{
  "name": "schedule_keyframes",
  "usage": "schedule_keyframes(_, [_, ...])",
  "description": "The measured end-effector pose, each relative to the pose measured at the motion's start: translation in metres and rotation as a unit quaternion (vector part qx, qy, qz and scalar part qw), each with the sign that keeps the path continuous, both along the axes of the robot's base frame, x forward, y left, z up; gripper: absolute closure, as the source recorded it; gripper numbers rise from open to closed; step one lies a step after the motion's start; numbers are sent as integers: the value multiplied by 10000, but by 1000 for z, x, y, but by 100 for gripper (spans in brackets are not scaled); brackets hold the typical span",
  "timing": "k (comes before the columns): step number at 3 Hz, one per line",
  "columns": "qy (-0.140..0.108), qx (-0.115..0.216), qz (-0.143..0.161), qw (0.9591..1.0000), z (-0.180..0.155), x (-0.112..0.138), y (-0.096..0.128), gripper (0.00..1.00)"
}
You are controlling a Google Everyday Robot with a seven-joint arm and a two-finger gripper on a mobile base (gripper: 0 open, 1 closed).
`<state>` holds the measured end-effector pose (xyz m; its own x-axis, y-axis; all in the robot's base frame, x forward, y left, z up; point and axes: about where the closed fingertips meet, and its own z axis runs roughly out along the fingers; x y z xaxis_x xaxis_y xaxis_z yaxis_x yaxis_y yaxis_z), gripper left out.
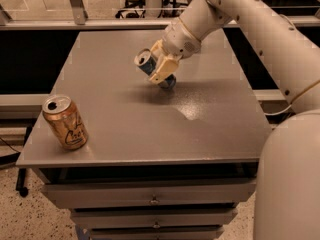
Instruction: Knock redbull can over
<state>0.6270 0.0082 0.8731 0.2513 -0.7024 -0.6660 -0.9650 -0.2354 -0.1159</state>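
Camera view is showing the white jointed robot arm reaching in from the far right and bending down toward the middle of the grey flat-topped metal bench. Its wrist is angling down and to the left, ending in the cream-coloured two-finger claw. The claw is opening around the slim blue-and-silver metal redbull can, with one finger lying across the can's near side. The redbull can is sitting in the far middle part of the bench, tilting steeply, its silver top pointing up and to the left and its lower end down by the bench surface. Whether that lower end is touching the bench cannot be told, as the claw and the shadow are covering it.

The claw's far finger is hiding behind the can, and most of the can's middle is hiding under the near finger. A large rounded white part of the robot is filling the near right corner and is being cut off by the edge.

The fatter gold-and-orange drink can with script lettering is standing on the near left corner of the bench, well apart from the claw, leaning slightly. Its silver top is showing a dark opening; what is inside cannot be seen. The grey drawers under the bench are sitting shut.
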Motion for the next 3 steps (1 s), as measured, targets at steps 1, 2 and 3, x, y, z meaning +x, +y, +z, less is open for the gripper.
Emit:
schedule_keyframes(1, [-14, -167, 394, 9991, -5, -8, 14, 27])
schedule_keyframes(2, [-59, -248, 651, 9976, -8, -13, 25, 5])
schedule_keyframes(3, [-112, -332, 836, 9959, -10, -15, 34, 0])
